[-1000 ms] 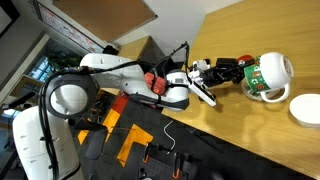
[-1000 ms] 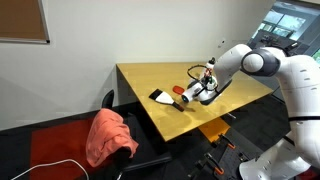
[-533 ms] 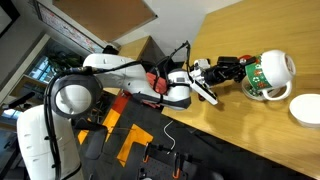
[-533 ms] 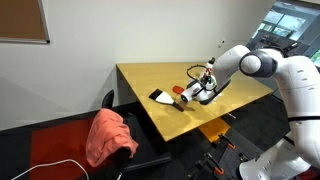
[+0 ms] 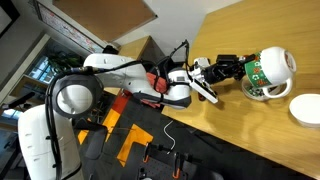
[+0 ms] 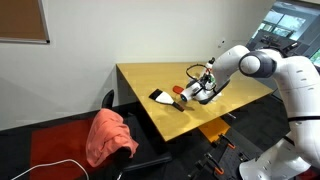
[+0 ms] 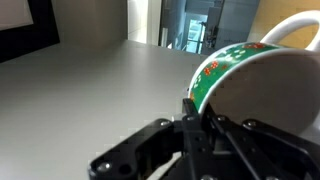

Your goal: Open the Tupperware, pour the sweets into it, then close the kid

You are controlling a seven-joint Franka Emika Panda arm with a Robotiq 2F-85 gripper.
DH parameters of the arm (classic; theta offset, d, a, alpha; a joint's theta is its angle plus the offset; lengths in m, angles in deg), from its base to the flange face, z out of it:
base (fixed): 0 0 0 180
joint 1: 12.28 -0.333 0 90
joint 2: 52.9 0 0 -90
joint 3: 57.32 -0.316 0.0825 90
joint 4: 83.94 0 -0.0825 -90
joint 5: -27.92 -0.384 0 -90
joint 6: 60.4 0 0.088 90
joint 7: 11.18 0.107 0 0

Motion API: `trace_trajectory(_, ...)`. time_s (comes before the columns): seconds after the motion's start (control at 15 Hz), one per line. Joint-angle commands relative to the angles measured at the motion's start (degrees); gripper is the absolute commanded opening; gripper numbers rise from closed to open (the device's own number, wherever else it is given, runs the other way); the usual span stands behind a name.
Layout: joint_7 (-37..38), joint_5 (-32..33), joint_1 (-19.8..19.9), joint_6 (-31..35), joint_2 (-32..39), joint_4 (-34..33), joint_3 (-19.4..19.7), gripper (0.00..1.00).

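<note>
While the mug (image 5: 270,70) hangs tilted | gripper (image 5: 244,70) clamped onto its rim

The mug (image 5: 270,70) hangs tipped on its side, clamped at its rim by the gripper (image 5: 244,68), right above a tub (image 5: 262,96) standing on the table (image 5: 240,140). A lid (image 5: 306,108) lies just beside the tub, on the side away from the arm. In an exterior view, a brush-like tool (image 6: 160,97) lies near the table's corner, and a cloth (image 6: 108,135) is draped over a chair (image 6: 150,158) before that corner.
</note>
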Motion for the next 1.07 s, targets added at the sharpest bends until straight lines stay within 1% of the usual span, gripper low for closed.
trace_trajectory(0.0,0.83,-0.17,1.27,1.45,-5.41,2.95,-1.51,0.02)
trace_trajectory(0.13,1.57,-0.50,2.13,5.13,-8.37,4.65,-2.36,0.02)
trace_trajectory(0.4,3.55,-0.58,3.58,15.10,-14.52,7.70,-4.05,0.02)
trace_trajectory(0.8,4.44,-0.76,3.26,24.71,-22.61,11.75,-4.50,0.02)
trace_trajectory(1.0,4.67,0.29,3.42,31.49,-26.11,13.61,-4.81,0.02)
